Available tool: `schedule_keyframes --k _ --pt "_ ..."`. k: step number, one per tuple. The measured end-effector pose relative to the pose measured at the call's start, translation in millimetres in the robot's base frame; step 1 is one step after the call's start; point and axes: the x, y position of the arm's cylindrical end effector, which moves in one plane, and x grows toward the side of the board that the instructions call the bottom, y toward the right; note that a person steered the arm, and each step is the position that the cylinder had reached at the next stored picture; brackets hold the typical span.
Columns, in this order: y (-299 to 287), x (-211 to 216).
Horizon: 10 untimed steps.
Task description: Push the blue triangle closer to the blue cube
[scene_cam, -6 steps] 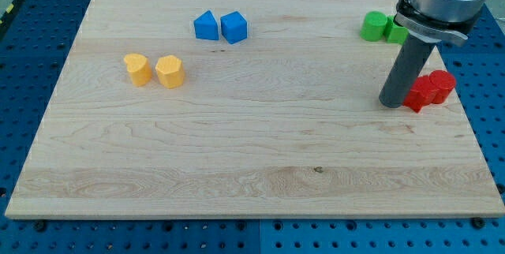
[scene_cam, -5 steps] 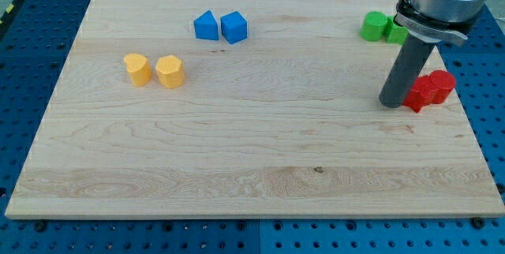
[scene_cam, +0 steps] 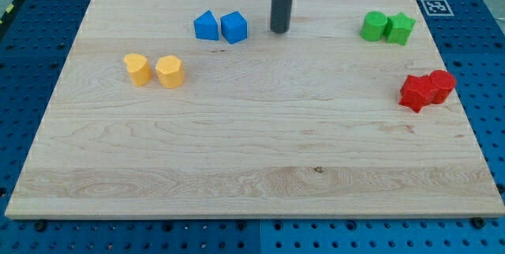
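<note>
Blue triangle (scene_cam: 206,26) and blue cube (scene_cam: 233,27) sat side by side near the view's top left of the wooden board (scene_cam: 252,167), almost touching already. Both looked like small, rigid, light blocks that would slide easily and might twist if nudged off-centre; I judged the triangle's far left face the place to push. The rod carried nothing, having no jaws to open. Its tip (scene_cam: 279,31) stood just right of the cube, touching neither.
</note>
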Motion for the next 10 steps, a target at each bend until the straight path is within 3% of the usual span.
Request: schedule_keyframes --k 2,4,6,8,10 --pt "-91 -19" --pt "-103 35" --pt "-136 -3" --pt "-195 4" --pt "-133 42"
